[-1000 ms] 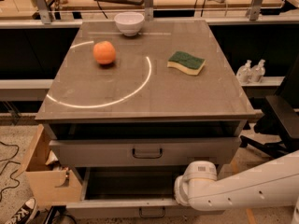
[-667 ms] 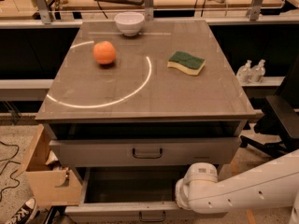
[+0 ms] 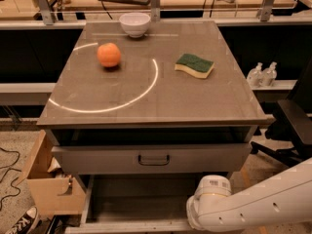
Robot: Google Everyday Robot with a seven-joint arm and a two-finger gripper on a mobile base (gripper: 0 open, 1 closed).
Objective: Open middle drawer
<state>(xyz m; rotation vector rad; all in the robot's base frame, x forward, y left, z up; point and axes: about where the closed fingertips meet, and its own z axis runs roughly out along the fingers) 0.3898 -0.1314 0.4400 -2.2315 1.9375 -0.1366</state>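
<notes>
The middle drawer (image 3: pixel 131 199) is the lower of the two drawers in view. It is pulled far out towards me, its grey inside shows, and its front panel (image 3: pixel 126 226) lies at the bottom edge. Its handle is out of view. My white arm (image 3: pixel 253 211) reaches in from the lower right, with a round joint (image 3: pixel 209 206) over the drawer's right front corner. My gripper is hidden beyond that joint.
Above it, a grey drawer (image 3: pixel 97 160) with a dark loop handle (image 3: pixel 153 159) stands slightly out under the tabletop (image 3: pixel 146 96). On top are an orange (image 3: pixel 108 54), a white bowl (image 3: pixel 135 23) and a green sponge (image 3: pixel 195 65). A cardboard box (image 3: pixel 48 189) is left, a chair (image 3: pixel 292 126) right.
The arm's round joint has moved towards me, and the middle drawer's front panel has slid a little further out with it.
</notes>
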